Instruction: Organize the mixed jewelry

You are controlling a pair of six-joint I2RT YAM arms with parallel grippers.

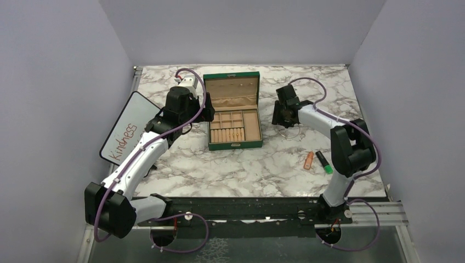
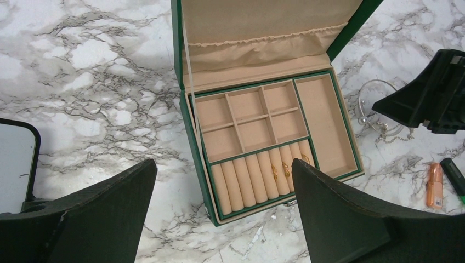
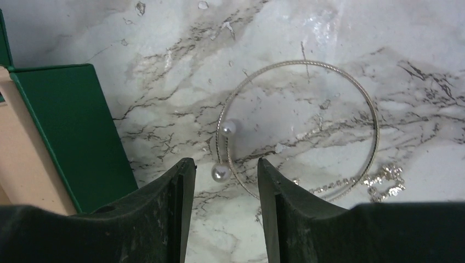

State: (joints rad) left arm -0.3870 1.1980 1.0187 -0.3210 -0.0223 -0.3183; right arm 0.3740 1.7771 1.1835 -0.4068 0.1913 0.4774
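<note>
1. Two arms flank the open green box [image 1: 234, 146], which sits on the marble table [image 1: 247, 170] with its lid standing up at the back.
2. The left gripper [image 2: 224, 164] hangs by the box's back-left corner. Its fingers [image 2: 98, 219] are spread wide and hold nothing.
3. Three gold rings [image 2: 285, 169] sit in the box's front row of padded rolls, toward the right end of that row. The square compartments behind them and the long one on the right look bare.
4. The thin gold loop [image 3: 227, 128], tipped with two pearl-like beads, lies flat on the table just to the right of the box.
5. The right gripper [image 3: 225, 170] is low over the loop. Its jaws are parted narrowly, one on each side of a bead end, and neither visibly presses on it.
6. A fine sparkling chain [image 3: 384, 183] lies at the loop's edge farthest from the box.
7. An orange marker [image 1: 308, 160] and a highlighter [image 1: 324, 163] lie side by side to the front-right of the box.
8. A whiteboard [image 1: 129, 131] reading "Kindness" lies to the left of the box.
</note>
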